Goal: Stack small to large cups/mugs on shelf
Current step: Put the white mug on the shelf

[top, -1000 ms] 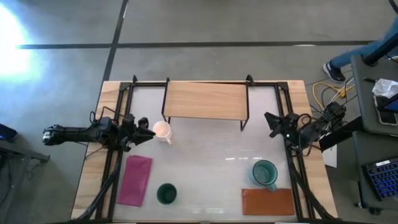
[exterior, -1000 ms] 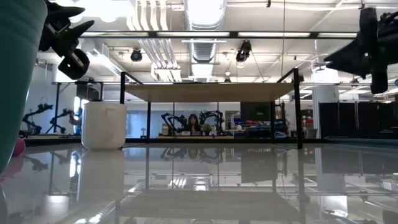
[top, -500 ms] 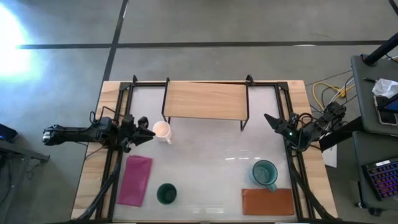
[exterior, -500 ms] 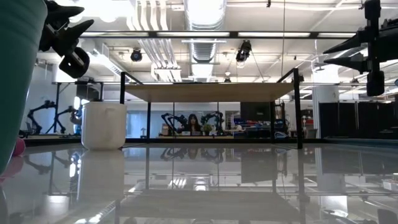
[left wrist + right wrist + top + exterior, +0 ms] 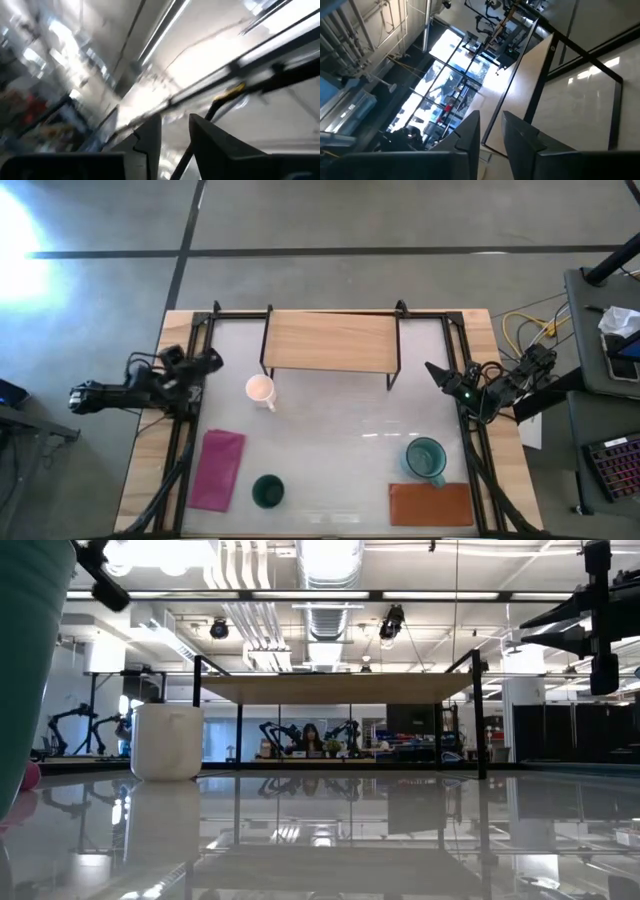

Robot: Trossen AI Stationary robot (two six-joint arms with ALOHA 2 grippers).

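Note:
The small white mug stands upright on the table in front of the shelf's left end, and shows in the low view as the white mug. The teal mug sits near the right side, just beyond the brown mat. The dark green cup stands near the table's near edge. Nothing is on the light-wood shelf at the far side. My left gripper is partly open at the table's left edge, apart from the white mug. My right gripper is partly open by the shelf's right legs.
A pink cloth lies at the near left and a brown-orange mat at the near right. Black frame rails run along both table sides. The glossy table stretches between the mugs.
My left gripper has pulled back from beside the white mug toward the table's left edge and has tipped upward; its wrist view is blurred by the motion. The white mug has stayed where it was. My right gripper has turned a little in place.

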